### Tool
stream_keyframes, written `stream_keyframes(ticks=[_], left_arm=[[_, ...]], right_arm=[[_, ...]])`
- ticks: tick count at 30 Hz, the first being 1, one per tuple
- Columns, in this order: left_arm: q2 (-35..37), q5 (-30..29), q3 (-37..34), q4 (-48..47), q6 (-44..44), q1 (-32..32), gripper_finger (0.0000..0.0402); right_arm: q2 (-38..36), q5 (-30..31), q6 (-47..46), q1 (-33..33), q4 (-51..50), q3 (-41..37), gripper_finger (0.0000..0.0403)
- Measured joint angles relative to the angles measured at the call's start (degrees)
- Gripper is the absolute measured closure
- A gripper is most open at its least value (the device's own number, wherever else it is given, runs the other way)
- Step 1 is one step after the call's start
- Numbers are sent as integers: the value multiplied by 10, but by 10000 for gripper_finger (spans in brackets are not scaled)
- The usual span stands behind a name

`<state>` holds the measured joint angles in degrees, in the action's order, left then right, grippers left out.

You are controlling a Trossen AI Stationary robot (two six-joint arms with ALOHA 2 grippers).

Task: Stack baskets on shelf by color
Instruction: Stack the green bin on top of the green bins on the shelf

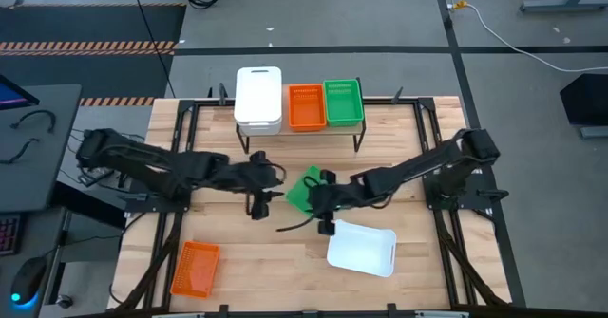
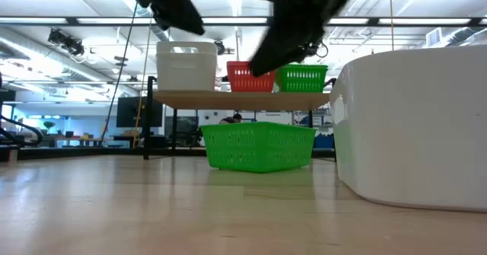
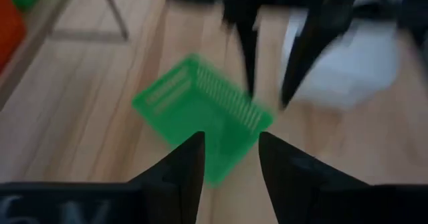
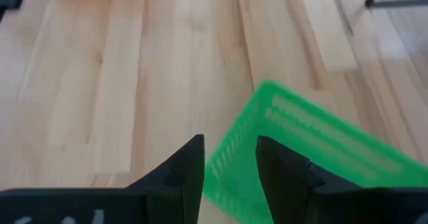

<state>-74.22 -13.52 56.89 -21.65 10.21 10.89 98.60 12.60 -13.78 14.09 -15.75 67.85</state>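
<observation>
Between both arms: green basket (image 1: 302,189) | bare table (image 1: 256,261) around

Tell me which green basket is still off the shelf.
The green basket on the tabletop between both grippers; the other green basket already sits on the shelf beside the orange one.

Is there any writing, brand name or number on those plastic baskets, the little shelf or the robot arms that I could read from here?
None can be read.
White baskets, orange baskets, green baskets and the green basket on the table: no visible lettering.
Shelf: plain wood.
</observation>
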Motion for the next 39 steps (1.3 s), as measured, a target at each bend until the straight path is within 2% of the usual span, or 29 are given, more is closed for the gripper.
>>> stream_keyframes(ticks=[6, 8, 10, 20, 28, 33, 39], left_arm=[[76, -20, -112, 223, -19, 19, 260], [99, -27, -139, 246, -33, 31, 260], [102, -31, -147, 308, -46, 37, 260], [113, -73, -166, 315, -55, 71, 263], [119, -79, -165, 324, -52, 79, 274], [119, -79, -165, 329, -54, 86, 276], [118, -78, -165, 332, -53, 88, 276]], right_arm=[[79, -2, -24, -4, -100, 103, 263], [106, -4, -46, -6, -102, 128, 263], [127, -8, -58, -7, -132, 144, 263], [177, -11, -113, -17, -148, 165, 261], [197, 10, -97, -22, -174, 164, 269], [194, 33, -81, -24, -186, 163, 305], [193, 27, -29, -23, -190, 163, 388]])
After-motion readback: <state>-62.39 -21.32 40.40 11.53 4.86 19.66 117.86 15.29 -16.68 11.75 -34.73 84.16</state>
